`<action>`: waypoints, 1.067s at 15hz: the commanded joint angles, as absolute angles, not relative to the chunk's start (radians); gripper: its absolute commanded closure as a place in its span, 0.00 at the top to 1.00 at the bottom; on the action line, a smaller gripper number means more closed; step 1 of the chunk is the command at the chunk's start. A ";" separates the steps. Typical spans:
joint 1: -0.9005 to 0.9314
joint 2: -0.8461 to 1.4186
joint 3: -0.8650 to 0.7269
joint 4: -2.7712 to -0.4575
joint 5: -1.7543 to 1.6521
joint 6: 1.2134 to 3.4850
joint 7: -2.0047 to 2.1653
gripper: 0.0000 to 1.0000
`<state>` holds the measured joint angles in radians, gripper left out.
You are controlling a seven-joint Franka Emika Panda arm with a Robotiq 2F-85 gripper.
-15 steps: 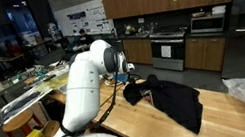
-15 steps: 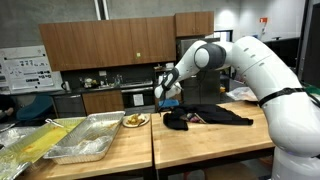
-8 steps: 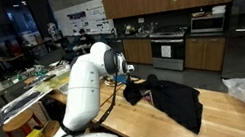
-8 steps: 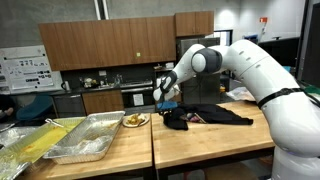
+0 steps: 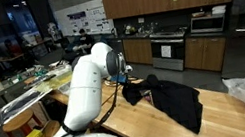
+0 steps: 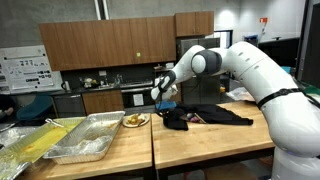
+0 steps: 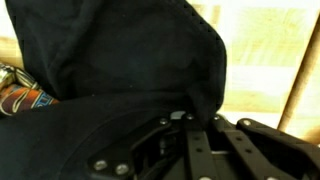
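Over the last second the gripper (image 6: 164, 96) has gone from spread to pressed together, while its place has hardly moved. It hangs low over the end of the black cloth (image 6: 212, 115) that is nearest to the plate (image 6: 135, 121); the cloth lies crumpled on the wooden table (image 6: 200, 150). In the wrist view the cloth fills the left and middle of the picture, close against the gripper's body, so I judge a fold is probably pinched. The fingertips are hidden, so I cannot confirm it. The arm (image 6: 250, 55) reaches in a high arch over the table, with the wrist bent down toward the cloth's edge
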<state>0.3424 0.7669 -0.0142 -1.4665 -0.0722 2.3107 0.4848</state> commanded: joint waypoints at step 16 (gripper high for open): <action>0.221 0.613 0.164 -1.409 0.033 2.053 0.005 0.01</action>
<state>0.2651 0.6894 0.1468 -1.3859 -0.0060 2.1002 0.0558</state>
